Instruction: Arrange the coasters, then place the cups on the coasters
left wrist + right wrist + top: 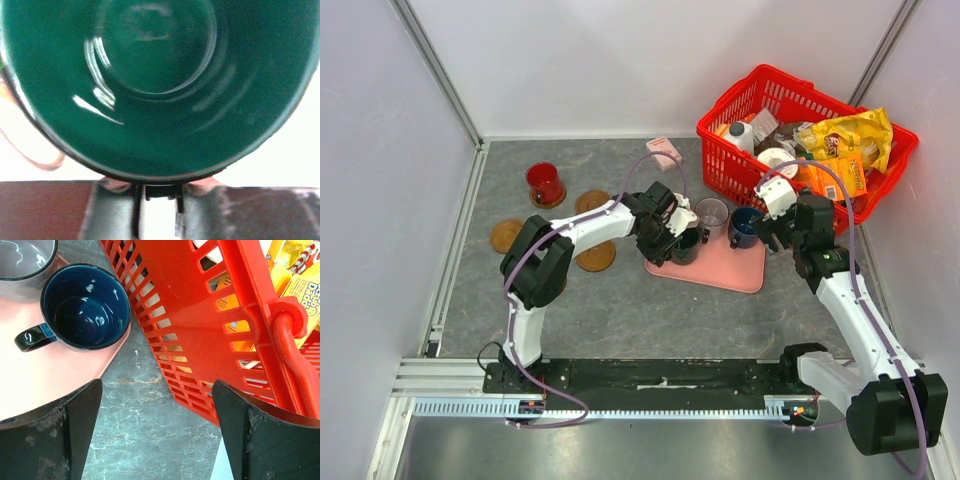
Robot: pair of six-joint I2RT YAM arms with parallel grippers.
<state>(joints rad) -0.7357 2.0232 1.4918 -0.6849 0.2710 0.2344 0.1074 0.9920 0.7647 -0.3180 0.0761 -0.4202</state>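
Left gripper (157, 192): jaws drawn in to a narrow slit. A dark stub sits between them, just under the near rim of the glossy dark green ceramic mug (155, 75). I take the stub for the mug's handle, pinched from both sides, though the wrist view is too close to be sure. The mug is upright and empty, its mouth open to the camera.

From above, that mug stands at the left end of the flat pink rectangular tray (720, 268), centre of the frame, with the left arm stretched out to it. Its handle side seems to face the arm.

Right gripper (156, 387): jaws spread full wide, with only grey table between them. The navy blue mug (85, 307) sits up and left of them on the tray's corner, its handle pointing to the frame's left. The red plastic basket (200, 330) is close on the right.

Coasters (506, 235): flat round brown discs, all left of the tray in the top view. One carries the red mug (545, 183), upper left. I count four bare. The nearest bare coaster (596, 256) lies just left of the green mug, beside the left arm's forearm.

Judgement: this is the left arm's job. It should lift the mug, carry it left across the frame and set it down centred. The right arm is well apart from every coaster.
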